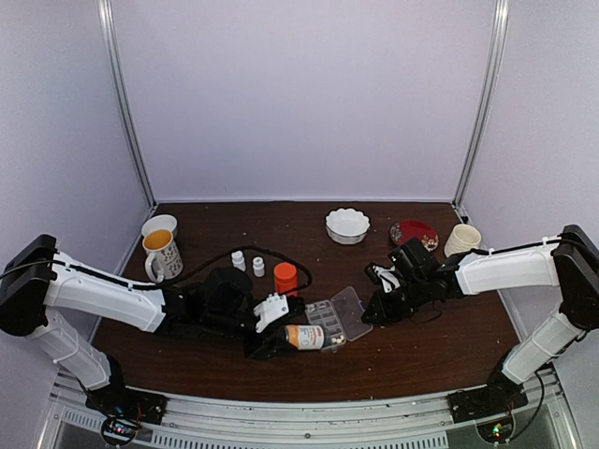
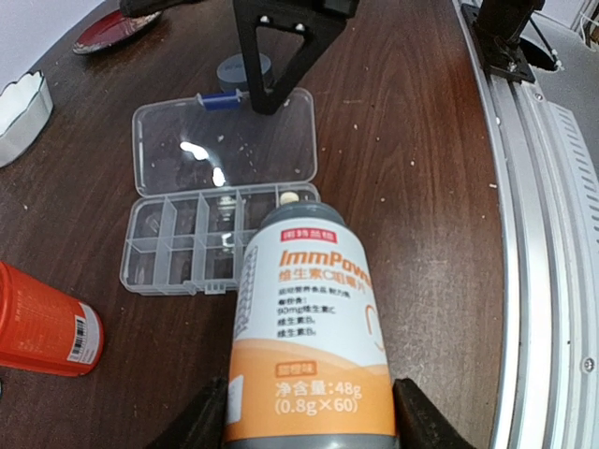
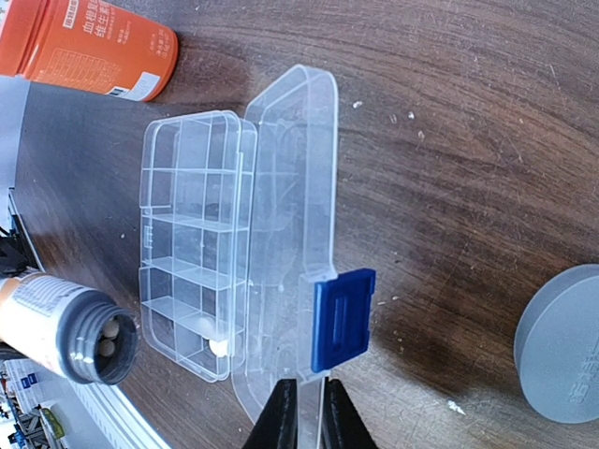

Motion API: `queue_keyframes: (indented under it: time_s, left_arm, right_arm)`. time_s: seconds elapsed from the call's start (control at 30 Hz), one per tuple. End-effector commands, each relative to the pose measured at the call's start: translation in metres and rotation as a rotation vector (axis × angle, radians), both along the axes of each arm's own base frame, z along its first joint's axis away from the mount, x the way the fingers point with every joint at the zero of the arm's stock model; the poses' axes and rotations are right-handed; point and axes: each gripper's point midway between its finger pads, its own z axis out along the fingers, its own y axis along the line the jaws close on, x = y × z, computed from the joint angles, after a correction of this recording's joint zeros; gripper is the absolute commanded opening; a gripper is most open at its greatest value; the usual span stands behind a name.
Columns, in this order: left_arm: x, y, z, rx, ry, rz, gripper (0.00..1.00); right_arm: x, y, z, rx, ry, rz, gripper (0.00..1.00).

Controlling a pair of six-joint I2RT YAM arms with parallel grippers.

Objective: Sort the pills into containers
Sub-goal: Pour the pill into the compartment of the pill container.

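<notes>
My left gripper [image 2: 309,419] is shut on an uncapped bottle [image 2: 309,318] with a white and orange label, lying on its side. Its grey mouth [image 3: 101,342] shows two pills [image 3: 111,328] inside and hangs just over a corner of the clear organizer box [image 2: 178,251]. A few cream-white pills lie in the corner cell nearest the mouth, one of them [image 2: 290,197] showing in the left wrist view. The box's lid [image 3: 290,215] lies folded open flat. My right gripper [image 3: 309,416] is shut on the lid's edge beside the blue latch [image 3: 342,318].
A grey bottle cap [image 3: 562,346] lies on the table past the lid. An orange bottle [image 1: 285,278] and two tiny white bottles [image 1: 248,263] stand behind the box. Farther back are a mug [image 1: 161,248], a white bowl [image 1: 347,225], a red plate [image 1: 414,233] and a cream cup [image 1: 462,239].
</notes>
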Motion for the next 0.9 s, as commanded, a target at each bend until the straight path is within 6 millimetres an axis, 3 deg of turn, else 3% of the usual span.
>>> queue_keyframes:
  time_s: [0.0, 0.07, 0.2, 0.3, 0.43, 0.57, 0.67, 0.77, 0.87]
  left_arm:
    - [0.004, -0.007, 0.010, -0.059, -0.059, -0.004, 0.00]
    - [0.004, -0.013, 0.005, -0.022, -0.025, -0.020, 0.00]
    - [0.005, -0.016, 0.021, -0.093, -0.052, -0.014, 0.00]
    - [0.007, -0.014, 0.010, -0.056, -0.053, -0.002, 0.00]
    - [0.006, -0.017, 0.025, -0.074, -0.048, -0.016, 0.00]
    - [0.006, -0.016, 0.013, -0.017, -0.033, -0.021, 0.00]
    - [0.005, -0.018, 0.026, -0.054, -0.049, -0.027, 0.00]
    - [0.006, -0.015, 0.014, -0.033, -0.056, -0.022, 0.00]
    - [0.004, -0.019, 0.031, -0.063, -0.044, -0.027, 0.00]
  right_arm:
    - [0.005, 0.001, 0.003, -0.017, -0.028, 0.002, 0.09]
    - [0.005, 0.001, 0.003, -0.018, -0.029, 0.001, 0.09]
    - [0.005, 0.001, 0.003, -0.018, -0.027, 0.004, 0.09]
    - [0.004, 0.000, 0.003, -0.021, -0.027, 0.002, 0.09]
    - [0.004, 0.000, 0.003, -0.024, -0.027, 0.005, 0.09]
    - [0.005, 0.002, 0.004, -0.016, -0.027, 0.004, 0.09]
    - [0.005, 0.001, 0.005, -0.018, -0.030, 0.007, 0.09]
    - [0.006, 0.002, 0.005, -0.018, -0.031, 0.008, 0.09]
    - [0.005, 0.002, 0.004, -0.019, -0.027, 0.007, 0.09]
